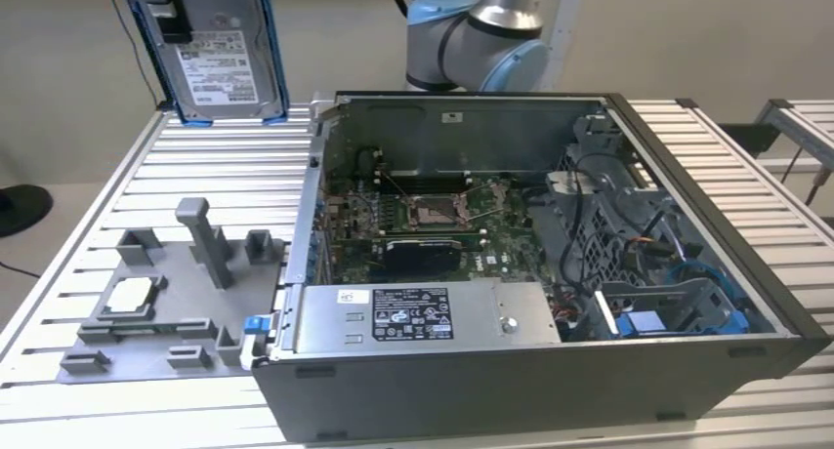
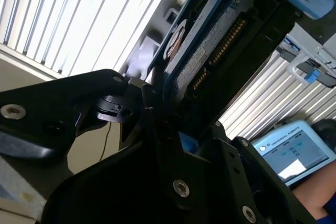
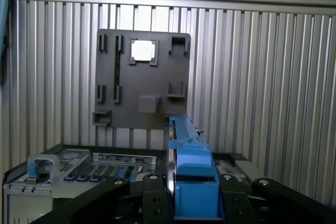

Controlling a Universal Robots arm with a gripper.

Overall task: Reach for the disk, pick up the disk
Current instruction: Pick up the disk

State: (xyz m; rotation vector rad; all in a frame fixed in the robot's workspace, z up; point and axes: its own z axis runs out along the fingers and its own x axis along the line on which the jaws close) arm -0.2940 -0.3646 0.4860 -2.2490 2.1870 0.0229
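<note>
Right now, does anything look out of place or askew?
Only the hard drive: it hangs upright in mid-air above the table at the exterior view's left, clamped in the tool, outside the open computer case. Nothing looks spilled or damaged.

Noting a slatted aluminium table spreading across most of the exterior view, its ribs catching soft, even light there and glaring white in the second wrist view. Seeing a plain beige wall standing behind it and a pale floor showing at the exterior view's left, a dark round shape lying on it. Spotting a second slatted table standing near the first at the exterior view's right.
</note>
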